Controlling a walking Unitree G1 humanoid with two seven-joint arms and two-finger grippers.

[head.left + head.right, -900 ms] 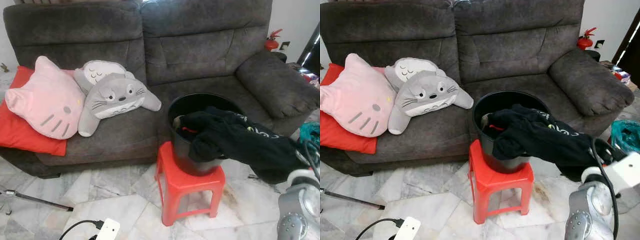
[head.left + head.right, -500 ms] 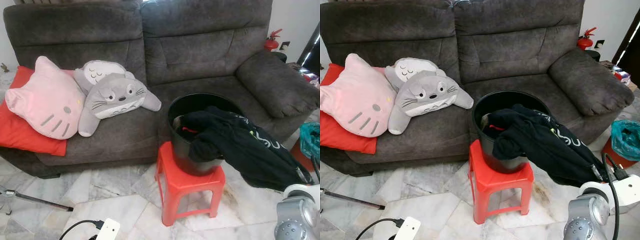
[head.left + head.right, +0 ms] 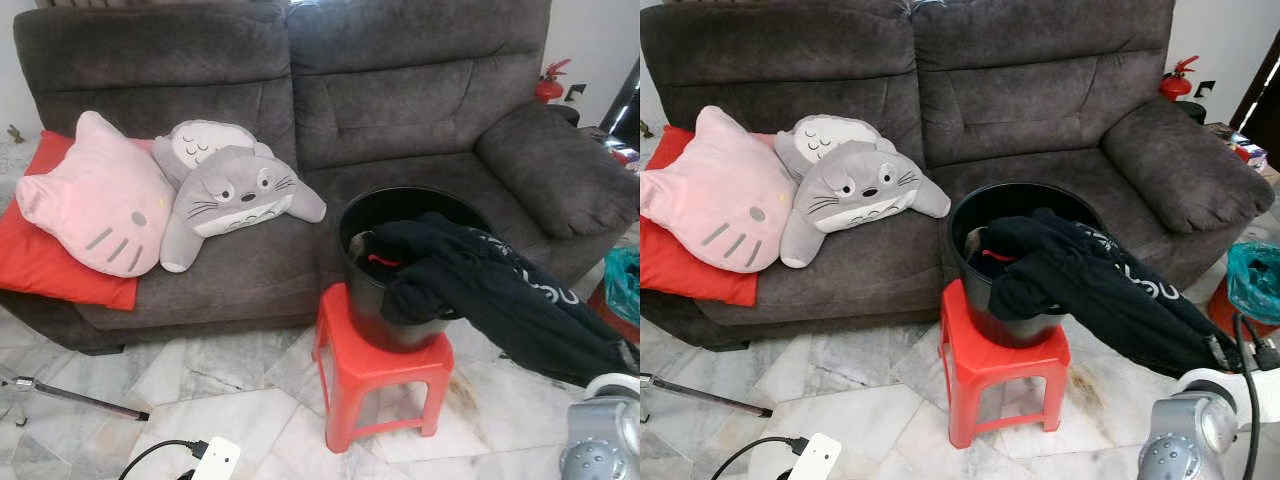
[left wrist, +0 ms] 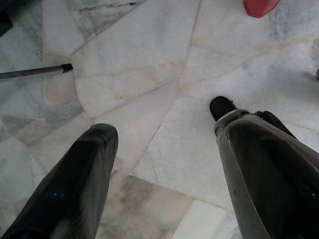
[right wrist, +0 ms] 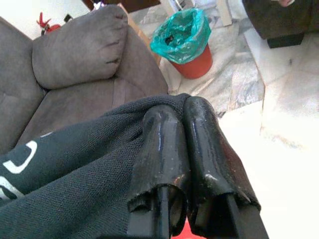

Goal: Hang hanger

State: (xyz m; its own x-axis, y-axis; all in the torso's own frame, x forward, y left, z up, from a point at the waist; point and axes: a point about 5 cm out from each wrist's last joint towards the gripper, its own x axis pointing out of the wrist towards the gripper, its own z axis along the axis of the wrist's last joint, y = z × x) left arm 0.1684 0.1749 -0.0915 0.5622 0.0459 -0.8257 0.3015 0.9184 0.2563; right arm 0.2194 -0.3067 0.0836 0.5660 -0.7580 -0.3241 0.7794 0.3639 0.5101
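A black garment [image 3: 1110,290] with white lettering trails out of a black bucket [image 3: 975,215] that stands on a red stool [image 3: 1002,372]. It stretches down and to the right. My right gripper [image 5: 182,107] is shut on the garment's [image 5: 75,169] edge, low at the right, beside the silver right arm [image 3: 1195,440]. A small red piece [image 3: 998,256] lies in the bucket under the cloth. My left gripper [image 4: 167,127] hangs open above the marble floor, nothing between its fingers.
A grey sofa [image 3: 1040,90] stands behind the stool, with a pink cat cushion [image 3: 720,195], grey plush toys [image 3: 855,190] and a red cushion [image 3: 680,265]. A red bin with a green bag [image 5: 185,40] sits right. A rod [image 3: 700,397] lies left.
My right arm has dropped lower and to the right, drawing the black garment further out of the bucket. The camera has shifted slightly.
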